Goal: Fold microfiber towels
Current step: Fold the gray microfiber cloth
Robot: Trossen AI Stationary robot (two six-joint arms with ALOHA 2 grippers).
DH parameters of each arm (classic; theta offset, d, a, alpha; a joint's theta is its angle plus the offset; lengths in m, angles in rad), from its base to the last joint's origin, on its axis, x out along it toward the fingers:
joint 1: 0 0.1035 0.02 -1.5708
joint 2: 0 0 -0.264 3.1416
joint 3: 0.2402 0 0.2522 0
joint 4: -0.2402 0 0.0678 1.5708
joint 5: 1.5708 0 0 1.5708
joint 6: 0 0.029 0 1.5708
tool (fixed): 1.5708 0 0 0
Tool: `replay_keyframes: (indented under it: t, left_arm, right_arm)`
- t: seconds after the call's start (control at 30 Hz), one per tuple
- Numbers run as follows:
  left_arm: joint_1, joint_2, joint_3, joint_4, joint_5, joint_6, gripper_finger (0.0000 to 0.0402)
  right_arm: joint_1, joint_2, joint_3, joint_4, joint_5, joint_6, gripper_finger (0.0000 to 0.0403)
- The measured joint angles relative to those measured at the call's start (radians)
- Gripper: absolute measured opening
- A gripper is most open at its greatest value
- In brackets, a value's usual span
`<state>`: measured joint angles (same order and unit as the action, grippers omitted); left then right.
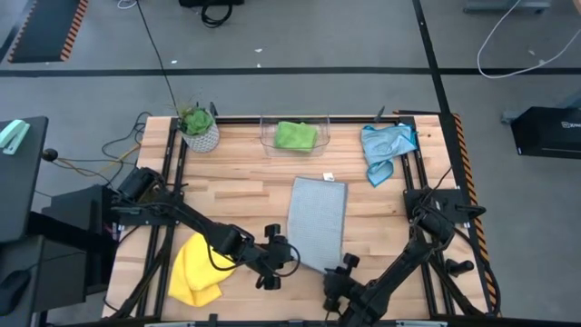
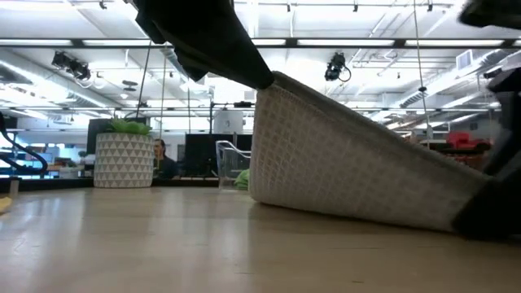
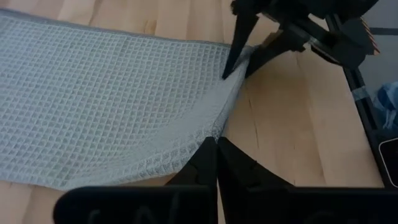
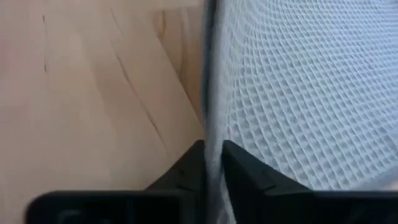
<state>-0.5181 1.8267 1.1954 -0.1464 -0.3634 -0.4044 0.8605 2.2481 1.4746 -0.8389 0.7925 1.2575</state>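
Note:
The pale grey towel (image 1: 318,218) lies lengthwise in the middle of the table, its far part flat on the wood. My left gripper (image 1: 283,257) is shut on its near left corner, raised high in the low view (image 2: 273,81). My right gripper (image 1: 338,272) is closing on the near right corner, low by the tabletop. Between the two corners the near edge (image 2: 366,130) slopes down to the right. The yellow towel (image 1: 195,268) lies bunched at the near left. The blue towel (image 1: 386,150) lies crumpled at the far right. The green towel (image 1: 295,134) sits in the clear bin. My left gripper pinches the grey towel's near left corner (image 3: 214,132) between its two fingers, slanting down from the left. That corner is lifted clear of the table and the cloth falls away from it in a slope. My right gripper is closing around the towel's near right corner, its edge (image 4: 211,134) running up between the two fingers. The fingers (image 3: 239,43) slant down onto it from the near right. This corner stays low, close to the tabletop (image 2: 480,216).
A potted plant (image 1: 198,127) stands at the far left corner and the clear bin (image 1: 295,136) at the far middle. Bare wood (image 1: 245,195) lies to the grey towel's left, and more between it and the blue towel.

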Motion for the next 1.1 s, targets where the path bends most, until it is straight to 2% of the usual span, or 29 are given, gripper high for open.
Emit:
replay_keyframes:
  t: [0.17,0.37,0.53,0.63,0.83,0.97,1.1]
  left_arm:
    - [-0.031,0.0,0.0,0.012,-0.003,-0.011,0.0006]
    - [-0.118,0.0,0.001,0.096,-0.006,-0.011,0.0005]
    - [-0.149,-0.002,0.055,0.017,-0.163,-0.031,0.0004]
    - [-0.11,-0.002,0.065,-0.066,-0.233,-0.037,0.0004]
    - [0.016,-0.002,-0.008,-0.117,-0.259,-0.086,0.0004]
    - [0.088,-0.002,-0.052,-0.108,-0.262,-0.086,0.0004]
    - [0.149,-0.002,-0.096,-0.079,-0.262,-0.082,0.0003]
  right_arm:
    - [0.036,-0.031,-0.002,-0.052,-0.031,-0.004,0.0025]
    - [0.095,-0.145,-0.002,-0.048,-0.068,-0.104,0.0019]
    - [0.086,-0.287,-0.001,-0.106,-0.072,-0.179,0.0019]
    - [0.036,-0.354,-0.021,-0.146,-0.074,-0.227,0.0018]
    - [-0.1,-0.431,-0.162,-0.137,-0.077,-0.29,0.0018]
    - [-0.189,-0.48,-0.285,-0.063,-0.103,-0.332,0.0018]
    - [-0.267,-0.536,-0.407,0.082,-0.132,-0.42,0.0018]
